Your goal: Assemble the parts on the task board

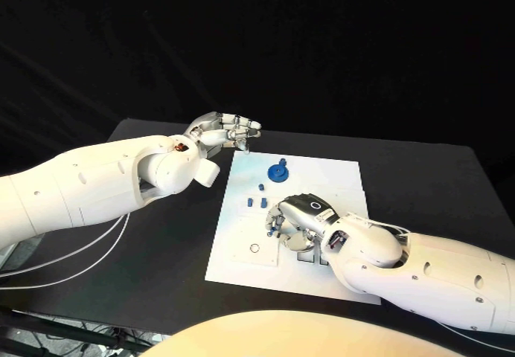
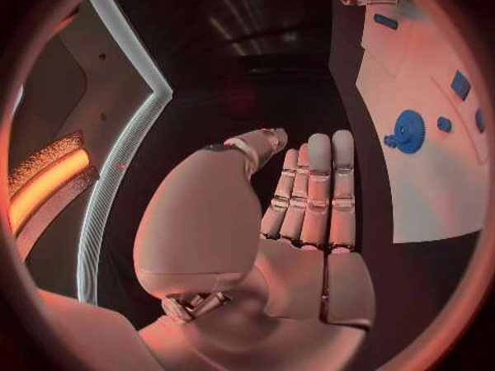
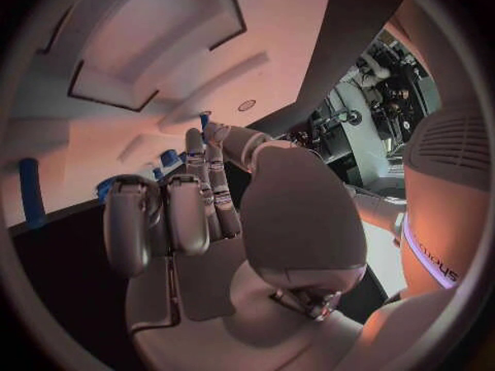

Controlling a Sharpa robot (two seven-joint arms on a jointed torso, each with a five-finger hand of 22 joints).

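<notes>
White task board (image 1: 322,175) in the head view: my right hand (image 1: 301,222) sits over its middle, fingers curled down among small blue parts (image 1: 255,201); can't tell if it grips one. Blue gear (image 1: 279,173) lies just beyond. Left wrist view: my left hand (image 2: 309,214) is off the board's far corner, fingers straight, empty. Right wrist view: blue pegs (image 3: 165,158) by my fingertips (image 3: 193,136).

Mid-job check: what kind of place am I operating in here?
Most likely a robotics lab test bench, not a factory line. A black table against a dark backdrop carries one white task board with small blue parts, and the right wrist view shows racks of equipment beyond the table.
</notes>
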